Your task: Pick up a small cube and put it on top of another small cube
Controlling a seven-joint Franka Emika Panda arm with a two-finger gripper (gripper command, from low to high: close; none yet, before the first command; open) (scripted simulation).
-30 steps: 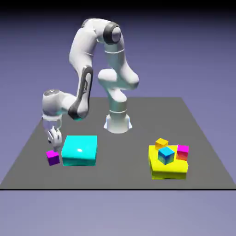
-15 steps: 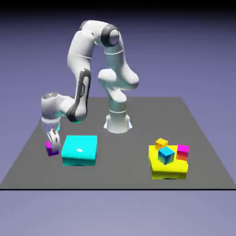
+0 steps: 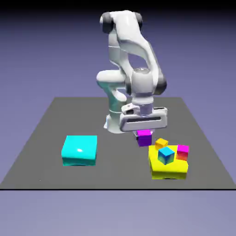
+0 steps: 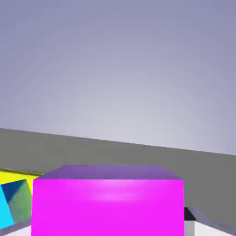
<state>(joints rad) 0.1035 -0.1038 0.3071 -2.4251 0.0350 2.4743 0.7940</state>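
The small cube (image 3: 144, 138), magenta on top with purple sides, hangs above the table just left of the yellow block (image 3: 169, 171). My gripper (image 3: 144, 134) is shut on it from above. In the hand view this small cube (image 4: 108, 203) fills the bottom, magenta face toward the camera, and hides most of the fingers. Three small cubes rest on the yellow block: an orange-yellow one (image 3: 161, 143), a blue one (image 3: 166, 155) and a magenta-topped one with red-orange sides (image 3: 183, 151). The held cube is slightly higher than they are and to their left.
A large cyan block (image 3: 79, 150) lies on the grey table (image 3: 41, 138) at the exterior view's left. The robot's base (image 3: 116, 122) stands behind the held cube. In the hand view a strip of the yellow block (image 4: 16, 175) and a blue-green cube (image 4: 13, 202) show at lower left.
The gripper closed on the small cube beside the cyan block, lifted it and swung across to the exterior view's right, stopping next to the yellow block.
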